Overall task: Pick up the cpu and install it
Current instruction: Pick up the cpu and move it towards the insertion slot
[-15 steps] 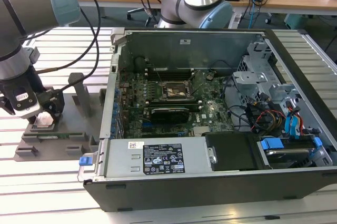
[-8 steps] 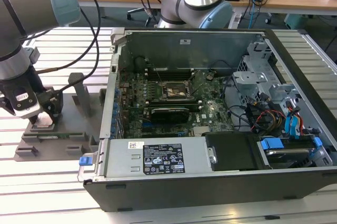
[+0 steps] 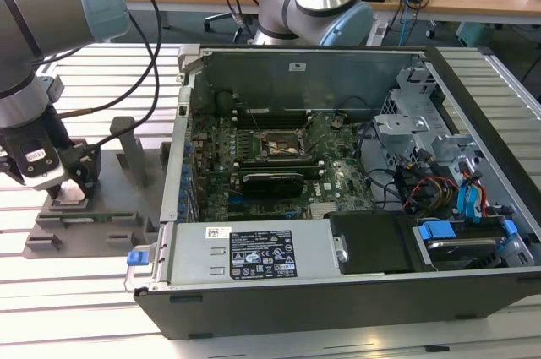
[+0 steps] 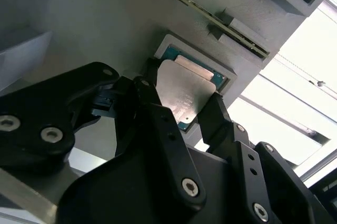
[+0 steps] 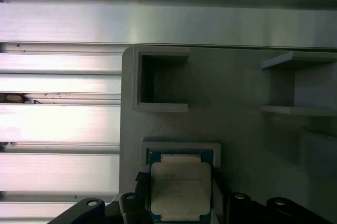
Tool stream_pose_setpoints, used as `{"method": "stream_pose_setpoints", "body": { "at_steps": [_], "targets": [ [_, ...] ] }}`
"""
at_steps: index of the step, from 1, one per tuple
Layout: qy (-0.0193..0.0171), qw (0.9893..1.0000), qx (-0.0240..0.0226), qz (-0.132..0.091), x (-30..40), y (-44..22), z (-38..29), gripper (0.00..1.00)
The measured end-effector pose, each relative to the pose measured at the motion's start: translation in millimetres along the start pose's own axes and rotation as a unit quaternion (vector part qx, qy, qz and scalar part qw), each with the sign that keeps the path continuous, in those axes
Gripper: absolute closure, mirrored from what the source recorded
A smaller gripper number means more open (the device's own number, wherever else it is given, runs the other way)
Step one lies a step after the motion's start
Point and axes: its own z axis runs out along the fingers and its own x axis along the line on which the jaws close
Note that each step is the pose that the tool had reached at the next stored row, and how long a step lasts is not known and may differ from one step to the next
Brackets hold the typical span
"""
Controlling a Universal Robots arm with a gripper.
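The cpu (image 4: 184, 89) lies flat in a square recess near one edge of the grey holder (image 5: 237, 103). The gripper (image 4: 180, 93) straddles it, fingers (image 4: 152, 108) apart on either side. The arm (image 3: 25, 80) points straight down over the holder, at the exterior view's left.

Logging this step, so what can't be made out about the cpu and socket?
cpu: two edges covered by the gripper in the second wrist view, so contact is unclear.
cpu's one edge: cut off by the first wrist view's frame edge.
socket: too small in the exterior view to judge empty.
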Motion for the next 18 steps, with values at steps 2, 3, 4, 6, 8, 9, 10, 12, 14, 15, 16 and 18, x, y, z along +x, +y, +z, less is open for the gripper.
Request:
{"method": "stream_pose_setpoints", "body": {
  "at_steps": [2,3,4,6,8,9,10,12,14,15,16,18],
  "targets": [
    [0.0,1.0,0.0,0.0,0.0,0.0,0.0,0.45],
    [0.0,1.0,0.0,0.0,0.0,0.0,0.1,0.45],
    [0.0,1.0,0.0,0.0,0.0,0.0,0.1,0.45],
    [0.0,1.0,0.0,0.0,0.0,0.0,0.2,0.45],
    [0.0,1.0,0.0,0.0,0.0,0.0,0.3,0.45],
    [0.0,1.0,0.0,0.0,0.0,0.0,0.3,0.45],
    [0.0,1.0,0.0,0.0,0.0,0.0,0.4,0.45],
    [0.0,1.0,0.0,0.0,0.0,0.0,0.5,0.45],
    [0.0,1.0,0.0,0.0,0.0,0.0,0.5,0.45],
    [0.0,1.0,0.0,0.0,0.0,0.0,0.5,0.45],
    [-0.0005,1.0,-0.0003,0.0,-0.1,0.1,-0.4,0.45],
    [0.0,1.0,0.0,0.0,-0.1,-0.1,-5.6,0.45]
  ]
}}
